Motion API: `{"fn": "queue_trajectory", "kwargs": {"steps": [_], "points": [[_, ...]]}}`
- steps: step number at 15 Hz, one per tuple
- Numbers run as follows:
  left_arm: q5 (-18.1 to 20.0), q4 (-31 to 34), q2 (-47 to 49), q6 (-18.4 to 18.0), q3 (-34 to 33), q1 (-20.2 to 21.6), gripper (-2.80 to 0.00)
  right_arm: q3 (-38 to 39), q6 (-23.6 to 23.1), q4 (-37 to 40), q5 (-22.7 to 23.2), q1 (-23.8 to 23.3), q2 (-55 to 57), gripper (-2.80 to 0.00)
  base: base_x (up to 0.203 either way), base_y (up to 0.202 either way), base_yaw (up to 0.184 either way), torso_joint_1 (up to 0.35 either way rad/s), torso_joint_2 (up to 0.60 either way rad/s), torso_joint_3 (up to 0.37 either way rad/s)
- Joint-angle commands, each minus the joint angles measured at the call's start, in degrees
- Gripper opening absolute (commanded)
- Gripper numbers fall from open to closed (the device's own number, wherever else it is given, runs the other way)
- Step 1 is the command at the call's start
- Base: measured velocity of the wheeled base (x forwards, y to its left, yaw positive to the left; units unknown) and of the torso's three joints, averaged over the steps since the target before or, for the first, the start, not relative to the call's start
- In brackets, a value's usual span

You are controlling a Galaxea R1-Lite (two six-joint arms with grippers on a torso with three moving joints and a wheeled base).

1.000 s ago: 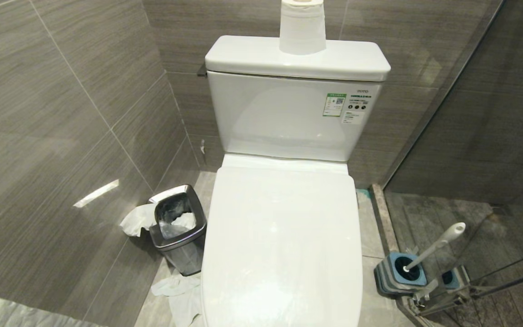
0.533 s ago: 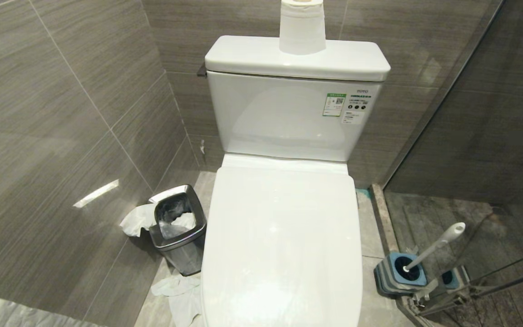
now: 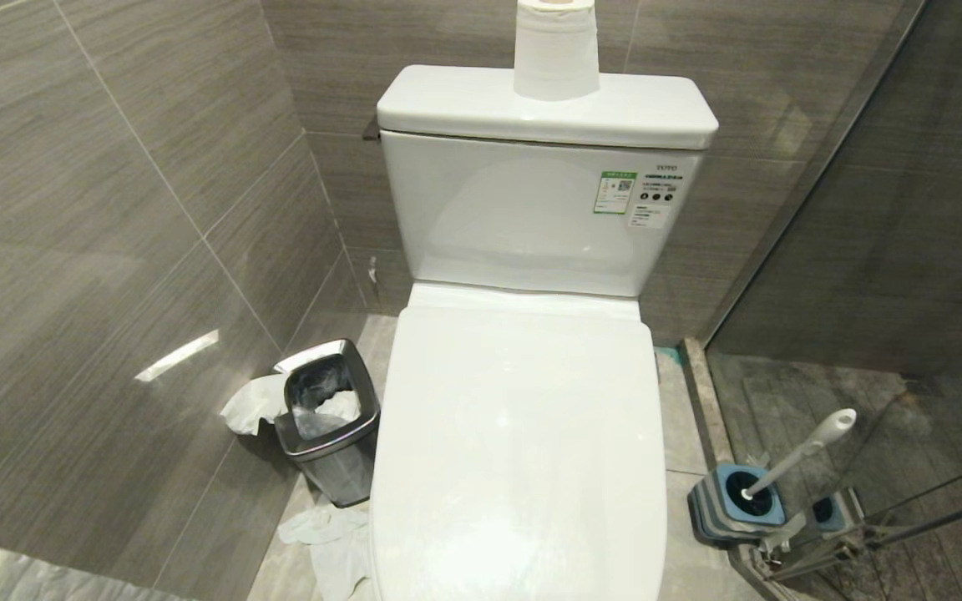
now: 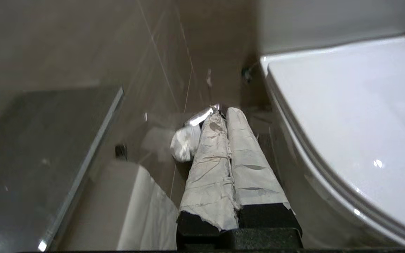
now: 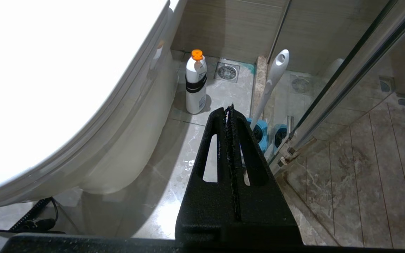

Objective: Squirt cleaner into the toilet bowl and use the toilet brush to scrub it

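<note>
The toilet's white lid (image 3: pixel 518 451) is down, so the toilet bowl is hidden beneath it. To the toilet's right, the toilet brush (image 3: pixel 798 455) leans in its blue-and-grey holder (image 3: pixel 736 501) on the floor. The cleaner bottle (image 5: pixel 195 84), white with an orange cap, stands on the floor by the toilet's base. My right gripper (image 5: pixel 229 108) is shut and empty, low beside the toilet, pointing between the bottle and the brush handle (image 5: pixel 271 84). My left gripper (image 4: pixel 223 110), its fingers wrapped in pale tape, is shut and empty on the toilet's left side. Neither gripper shows in the head view.
A steel waste bin (image 3: pixel 326 417) with crumpled tissue stands left of the toilet, and more tissue (image 3: pixel 331 542) lies on the floor. A paper roll (image 3: pixel 556 50) sits on the tank. A glass shower partition (image 3: pixel 865 250) closes the right side. A tiled wall lies close on the left.
</note>
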State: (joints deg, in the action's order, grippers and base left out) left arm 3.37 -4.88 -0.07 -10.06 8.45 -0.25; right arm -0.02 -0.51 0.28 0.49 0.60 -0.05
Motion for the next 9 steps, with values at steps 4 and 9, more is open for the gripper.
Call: {"fn": "queue_trajectory", "kwargs": {"steps": [4,9], "points": [[-2.1,1.5,0.1,0.8,-8.5,0.0,-2.8,0.0,0.0,0.0,0.0,0.0,0.0,-2.8,0.0,0.0,0.0,0.0,0.0,0.0],[-1.4,6.1,0.1,2.5,-8.3,0.0,-2.8,-0.1,0.0,0.0,0.0,0.0,0.0,-2.8,0.0,0.0,0.0,0.0,0.0,0.0]]}}
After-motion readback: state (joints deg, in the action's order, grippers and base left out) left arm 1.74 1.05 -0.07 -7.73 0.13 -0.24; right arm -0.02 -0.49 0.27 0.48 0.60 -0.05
